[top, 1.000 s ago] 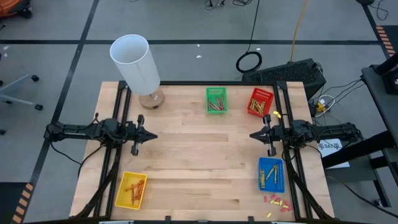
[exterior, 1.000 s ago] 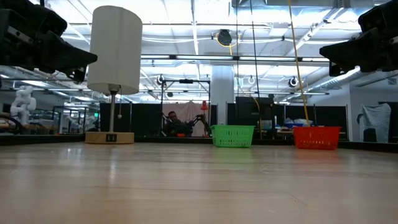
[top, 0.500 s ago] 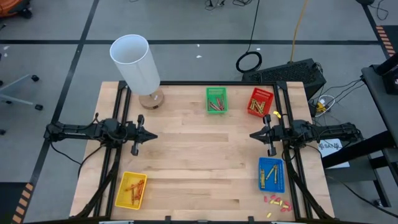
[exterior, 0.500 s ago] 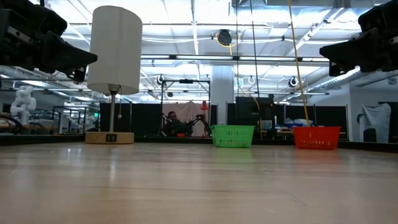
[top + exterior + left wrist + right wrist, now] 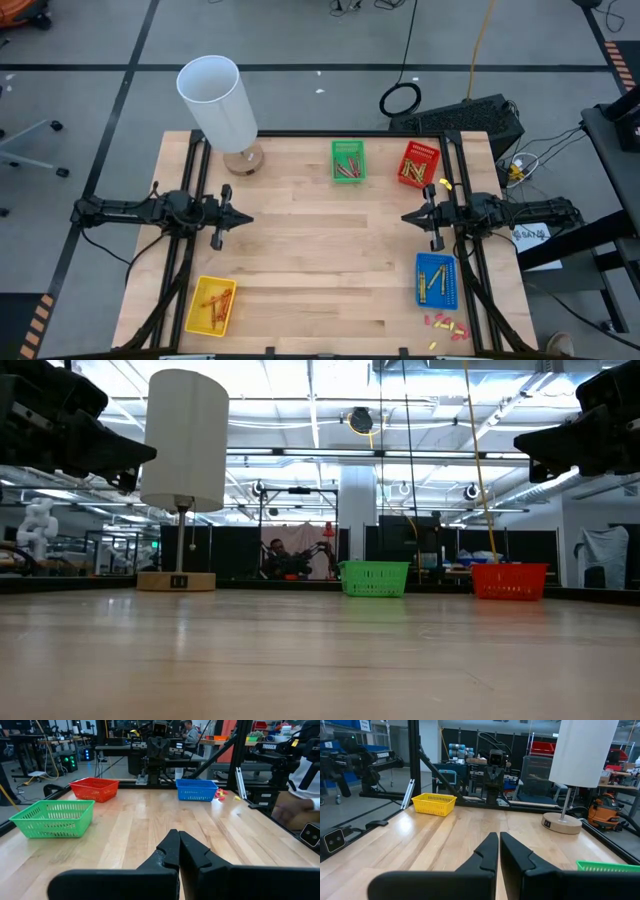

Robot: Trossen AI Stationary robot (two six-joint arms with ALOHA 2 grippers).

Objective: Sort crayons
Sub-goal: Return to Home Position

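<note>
Crayons lie inside four small baskets: a green basket [image 5: 348, 161] and a red basket [image 5: 419, 164] at the far edge, a blue basket [image 5: 435, 279] near right, a yellow basket [image 5: 212, 304] near left. My left gripper [image 5: 249, 218] hangs shut at the table's left side, pointing level toward the right. My right gripper [image 5: 405, 217] hangs shut at the right side, pointing level toward the left. Both are above the wood and touch nothing. In the wrist views the left gripper [image 5: 178, 836] and the right gripper [image 5: 498, 838] have their fingertips together.
A lamp with a white shade [image 5: 218, 100] stands on a round wooden base [image 5: 243, 160] at the far left. Small red and yellow stubby bits [image 5: 445, 324] lie loose at the near right corner. Bare wood [image 5: 320, 240] spans the middle between the grippers.
</note>
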